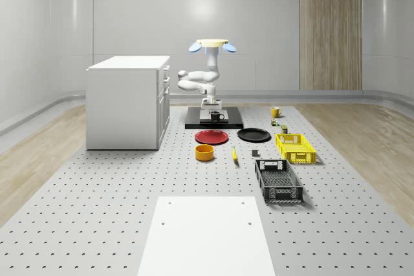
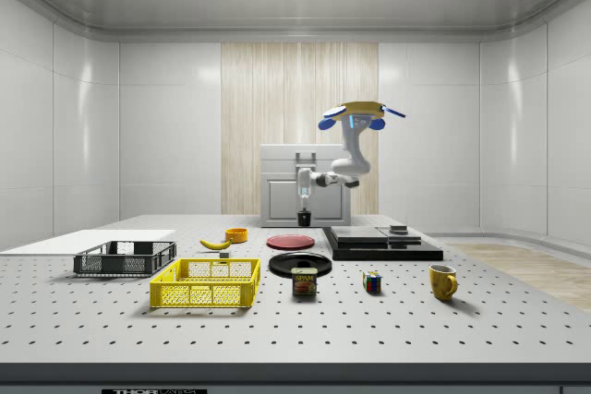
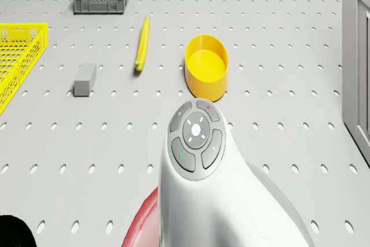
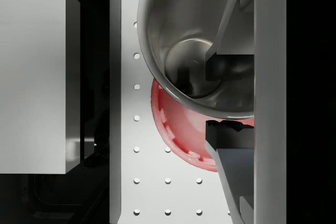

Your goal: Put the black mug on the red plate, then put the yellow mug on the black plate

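The drone (image 1: 212,44) (image 2: 360,117) hovers over the black platform (image 1: 194,121) behind the plates, with its arm hanging down. The gripper (image 1: 213,112) (image 2: 304,213) (image 4: 231,109) is shut on the black mug (image 1: 217,116) (image 2: 304,220) (image 4: 184,51): one finger sits inside the rim, the other outside. The mug hangs upright above the table, partly over the platform-side edge of the red plate (image 1: 211,137) (image 2: 290,241) (image 4: 178,129). The black plate (image 1: 253,135) (image 2: 300,263) lies beside the red one. The yellow mug (image 1: 275,112) (image 2: 443,281) stands apart, at the whole-scene view's right.
A white cabinet (image 1: 126,101) stands at the whole-scene view's left. In front of the plates lie a yellow bowl (image 1: 205,152) (image 3: 206,65), a banana (image 1: 234,154) (image 3: 141,44), a grey block (image 3: 85,79), a yellow crate (image 1: 295,148) and a dark crate (image 1: 278,181).
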